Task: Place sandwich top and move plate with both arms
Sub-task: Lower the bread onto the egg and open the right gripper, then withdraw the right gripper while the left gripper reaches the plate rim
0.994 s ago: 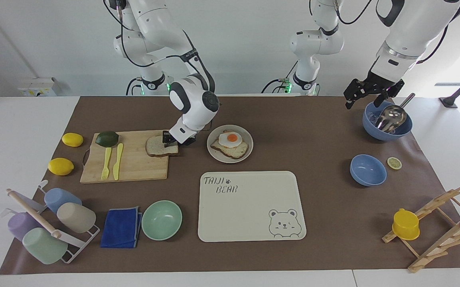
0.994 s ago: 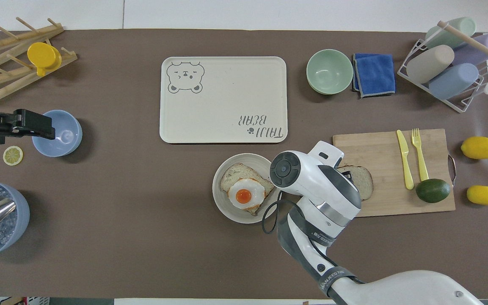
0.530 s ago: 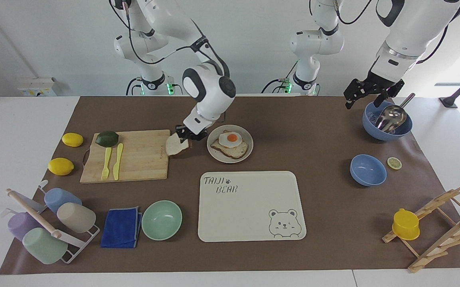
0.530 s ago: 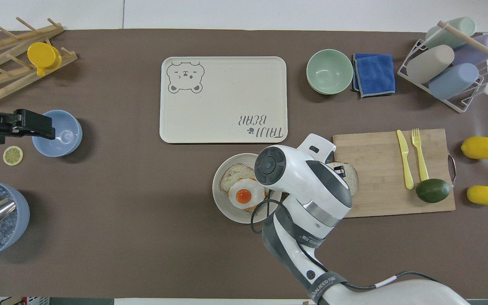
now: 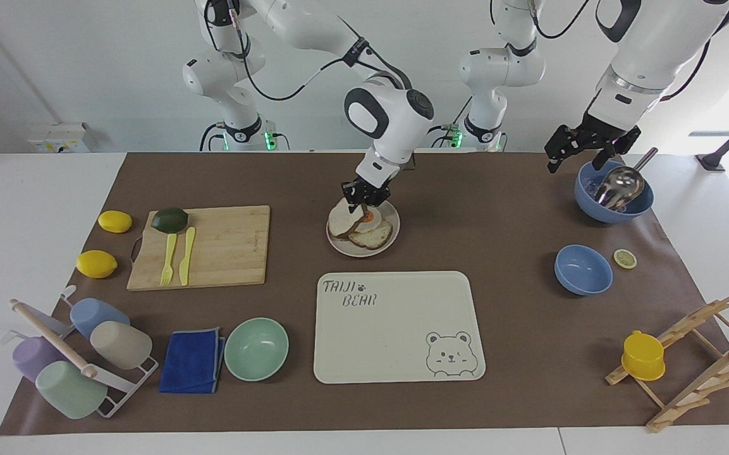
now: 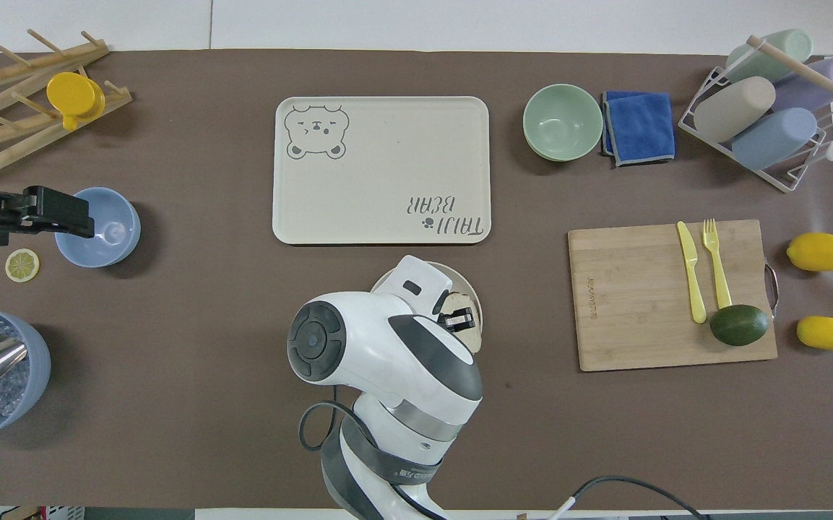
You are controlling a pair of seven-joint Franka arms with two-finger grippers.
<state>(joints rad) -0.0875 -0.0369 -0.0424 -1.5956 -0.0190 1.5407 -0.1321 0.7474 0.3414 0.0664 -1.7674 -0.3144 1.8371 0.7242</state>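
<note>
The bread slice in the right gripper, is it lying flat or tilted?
Tilted: the bread slice hangs slanted from the right gripper over the plate.

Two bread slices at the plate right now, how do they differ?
1. The plain slice hangs tilted in the right hand, which is shut on it; the egg toast lies flat on the plate.
2. The plain slice is bare; the egg toast carries a fried egg, partly hidden by the slice.
3. The plain slice is over the plate's edge toward the cutting board; the egg toast sits mid-plate.
Shared: pale bread, brown crust.
</note>
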